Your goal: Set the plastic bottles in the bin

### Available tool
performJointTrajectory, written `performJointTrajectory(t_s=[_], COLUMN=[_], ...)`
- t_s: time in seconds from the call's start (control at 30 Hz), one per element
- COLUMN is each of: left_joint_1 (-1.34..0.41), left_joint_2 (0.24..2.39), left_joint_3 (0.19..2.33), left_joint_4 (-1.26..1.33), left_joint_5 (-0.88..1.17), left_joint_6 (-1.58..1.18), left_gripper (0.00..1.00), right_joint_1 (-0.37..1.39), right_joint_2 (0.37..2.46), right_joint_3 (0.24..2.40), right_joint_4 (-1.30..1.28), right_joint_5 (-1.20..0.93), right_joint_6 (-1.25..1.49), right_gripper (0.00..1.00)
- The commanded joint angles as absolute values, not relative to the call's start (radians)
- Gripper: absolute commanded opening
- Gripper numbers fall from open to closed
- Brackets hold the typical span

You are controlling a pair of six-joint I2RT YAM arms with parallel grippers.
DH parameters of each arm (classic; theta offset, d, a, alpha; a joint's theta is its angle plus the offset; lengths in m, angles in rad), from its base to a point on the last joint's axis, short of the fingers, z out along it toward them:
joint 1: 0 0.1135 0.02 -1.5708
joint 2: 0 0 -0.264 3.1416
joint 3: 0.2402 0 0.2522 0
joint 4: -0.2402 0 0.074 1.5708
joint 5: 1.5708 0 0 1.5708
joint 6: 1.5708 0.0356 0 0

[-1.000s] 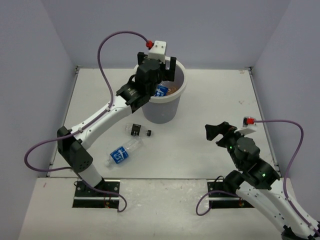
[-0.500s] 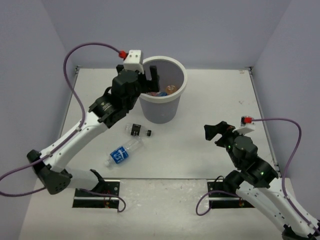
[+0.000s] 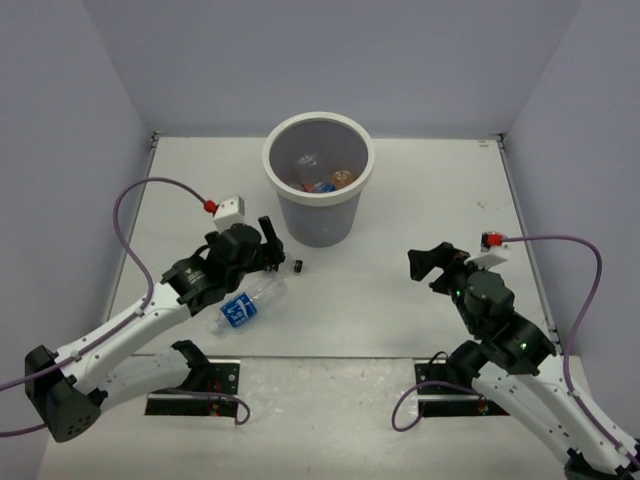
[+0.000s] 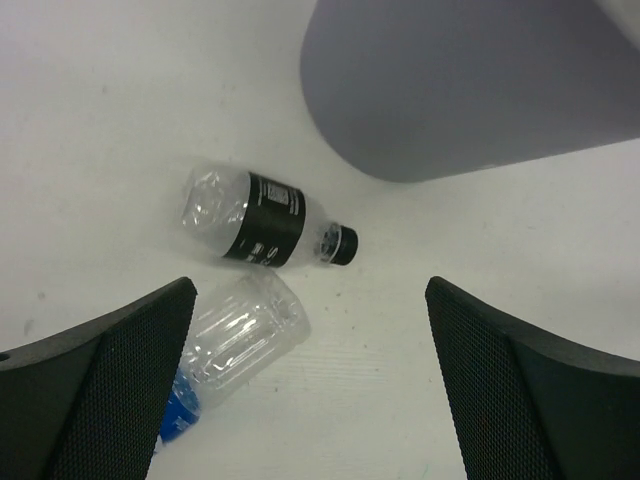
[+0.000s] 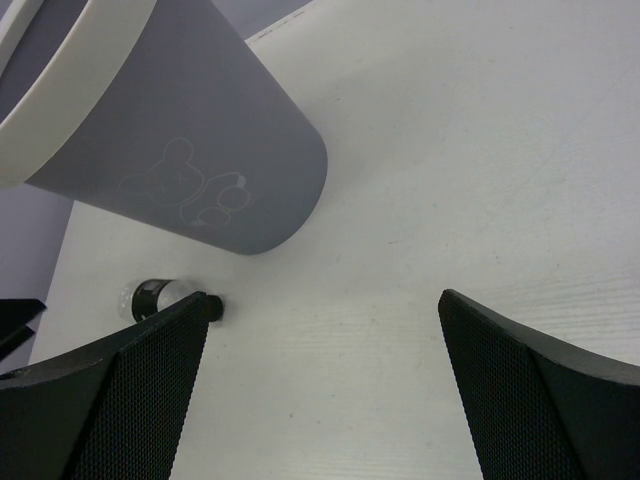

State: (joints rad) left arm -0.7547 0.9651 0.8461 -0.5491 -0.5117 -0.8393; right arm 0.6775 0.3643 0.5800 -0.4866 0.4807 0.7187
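Since two bottles lie on the white tabletop (image 3: 420,200) between my base and the bin, I am lowering my left gripper (image 4: 308,292) toward them. Its black mesh-textured fingers (image 4: 110,390) are spread wide, with nothing between them.

Just ahead of the open jaws lies the small clear plastic bottle with the black label and black screw cap (image 4: 265,227). It is on its side, cap pointing toward the foot of the round grey plastic bin with the thick white rim (image 3: 268,160), near the wall but not touching it. Beside my left finger lies the longer clear ribbed bottle with the blue label (image 3: 243,306), also on its side. It is close to the black-labelled one, though I cannot tell whether they touch.

I judge the black-labelled bottle to be the next pick, since the jaws frame it. Both bottles are thin, glossy, round shells, so I expect them to roll or dent if I close off-centre. Gripping across the labelled barrel looks safest.

The bin tapers downward, smooth and matte, with a faint cartoon outline (image 5: 185,190) on its side. Inside it several bottles (image 3: 320,182) show, clear, blue and orange.

My right gripper (image 3: 428,268) hangs well apart from everything, fingers parted and empty, out of the left arm's way.
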Motion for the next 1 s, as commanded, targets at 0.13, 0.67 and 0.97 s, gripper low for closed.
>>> performJointTrajectory(t_s=[0.13, 0.67, 0.97], left_joint_1=[-0.752, -0.742, -0.729], left_joint_2=[0.999, 1.231, 1.317], left_joint_3=[0.673, 0.664, 0.664], left_joint_4=[-0.431, -0.393, -0.315], left_joint_5=[-0.538, -0.705, -0.752], left_joint_6=[-1.178, -1.526, -1.573], left_gripper=[1.00, 1.00, 1.00], right_joint_1=[0.676, 0.675, 0.675], right_joint_2=[0.386, 0.332, 0.307], right_joint_3=[0.578, 0.568, 0.569], right_joint_4=[-0.480, -0.496, -0.528], right_joint_5=[0.503, 0.555, 0.601], right_joint_6=[0.738, 0.751, 0.778], right_gripper=[0.99, 0.99, 0.99])
